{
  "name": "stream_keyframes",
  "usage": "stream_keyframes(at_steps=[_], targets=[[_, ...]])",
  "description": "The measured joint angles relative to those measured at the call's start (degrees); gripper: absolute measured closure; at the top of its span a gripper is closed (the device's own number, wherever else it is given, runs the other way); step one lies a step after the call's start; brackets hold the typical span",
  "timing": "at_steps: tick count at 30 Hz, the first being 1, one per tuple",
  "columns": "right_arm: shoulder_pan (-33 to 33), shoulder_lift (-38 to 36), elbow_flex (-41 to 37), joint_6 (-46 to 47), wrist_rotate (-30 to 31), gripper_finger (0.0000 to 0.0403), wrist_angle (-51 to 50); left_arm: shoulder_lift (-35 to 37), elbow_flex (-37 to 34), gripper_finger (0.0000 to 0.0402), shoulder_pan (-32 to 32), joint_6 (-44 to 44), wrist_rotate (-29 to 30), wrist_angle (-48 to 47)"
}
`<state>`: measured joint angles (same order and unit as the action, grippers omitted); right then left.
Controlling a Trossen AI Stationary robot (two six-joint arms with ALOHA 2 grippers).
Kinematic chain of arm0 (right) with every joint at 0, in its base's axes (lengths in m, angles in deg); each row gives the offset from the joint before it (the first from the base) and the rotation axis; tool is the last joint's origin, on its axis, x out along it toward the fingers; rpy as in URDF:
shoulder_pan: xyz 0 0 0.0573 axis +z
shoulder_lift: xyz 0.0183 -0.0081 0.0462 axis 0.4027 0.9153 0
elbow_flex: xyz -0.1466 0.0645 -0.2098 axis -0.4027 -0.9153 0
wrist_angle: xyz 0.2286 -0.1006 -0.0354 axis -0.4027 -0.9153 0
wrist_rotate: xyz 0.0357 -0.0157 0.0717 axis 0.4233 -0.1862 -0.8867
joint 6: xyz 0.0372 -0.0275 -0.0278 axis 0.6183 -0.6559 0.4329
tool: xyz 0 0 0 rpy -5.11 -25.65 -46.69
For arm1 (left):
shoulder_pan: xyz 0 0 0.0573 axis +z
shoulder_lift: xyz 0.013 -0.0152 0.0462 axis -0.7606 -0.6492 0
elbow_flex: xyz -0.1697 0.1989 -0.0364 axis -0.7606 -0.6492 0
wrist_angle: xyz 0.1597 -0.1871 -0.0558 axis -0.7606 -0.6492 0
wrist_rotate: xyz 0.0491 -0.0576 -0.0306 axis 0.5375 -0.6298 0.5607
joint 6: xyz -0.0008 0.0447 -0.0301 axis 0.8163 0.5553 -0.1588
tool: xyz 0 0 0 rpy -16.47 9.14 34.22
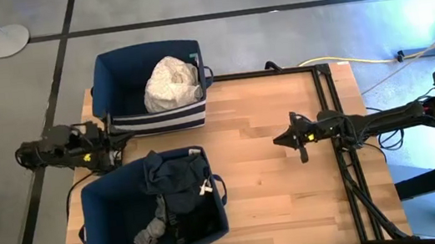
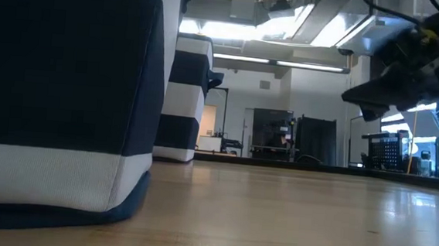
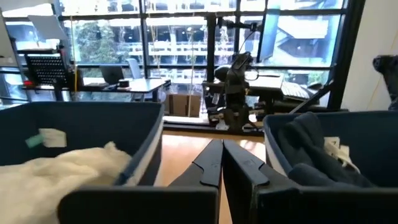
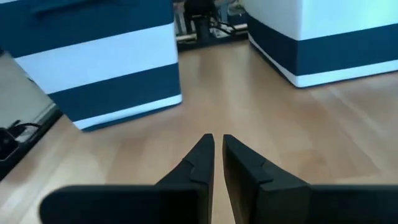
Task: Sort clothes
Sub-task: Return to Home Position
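Observation:
White and cream clothes (image 1: 170, 83) lie piled in the far navy bin (image 1: 151, 87); they also show in the left wrist view (image 3: 68, 169). Dark navy, black and grey clothes (image 1: 177, 196) lie in the near navy bin (image 1: 152, 211), and show in the left wrist view (image 3: 314, 152). My left gripper (image 1: 108, 138) is shut and empty, at the table's left edge between the two bins. My right gripper (image 1: 280, 140) is shut and empty, above the bare table right of centre (image 4: 217, 146).
The two striped navy bins stand on the table's left half (image 2: 59, 96), (image 2: 186, 97). The wooden table top (image 1: 277, 190) is bare right of the bins. A dark frame rail (image 1: 336, 123) runs along the table's right side.

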<state>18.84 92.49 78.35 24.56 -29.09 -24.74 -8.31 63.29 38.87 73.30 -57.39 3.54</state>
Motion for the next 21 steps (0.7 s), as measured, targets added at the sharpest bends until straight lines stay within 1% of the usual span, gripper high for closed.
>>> stream_keyframes(at_steps=[2, 4, 6, 10, 16, 21], targets=[[-0.02, -0.82, -2.5, 0.98, 0.04, 0.0368, 3.23, 0.0, -2.31, 0.0399, 0.0, -0.13, -0.28, 2.62], [0.0, -1.6, -3.19, 2.46, 1.45, 0.0368, 3.24, -0.02, -3.86, 0.0396, 0.0, -0.11, -0.36, 3.82], [0.0, -2.68, -3.18, 3.82, 2.14, 0.0368, -0.58, 0.0, -4.52, 0.0395, 0.0, -0.11, -0.41, 4.22], [0.0, -5.56, -3.2, 4.44, 2.74, 0.0368, -4.83, 0.0, -4.85, 0.0398, 0.0, -0.97, -0.39, 4.39], [-0.02, -14.95, -3.25, 4.36, 7.41, 0.0368, -13.56, 0.0, -4.85, 0.0398, 0.0, -0.82, -0.39, 4.36], [0.0, -23.3, -3.27, 3.97, 8.77, 0.0368, -19.04, 0.0, -4.85, 0.0395, 0.0, -0.57, -0.36, 4.39]])
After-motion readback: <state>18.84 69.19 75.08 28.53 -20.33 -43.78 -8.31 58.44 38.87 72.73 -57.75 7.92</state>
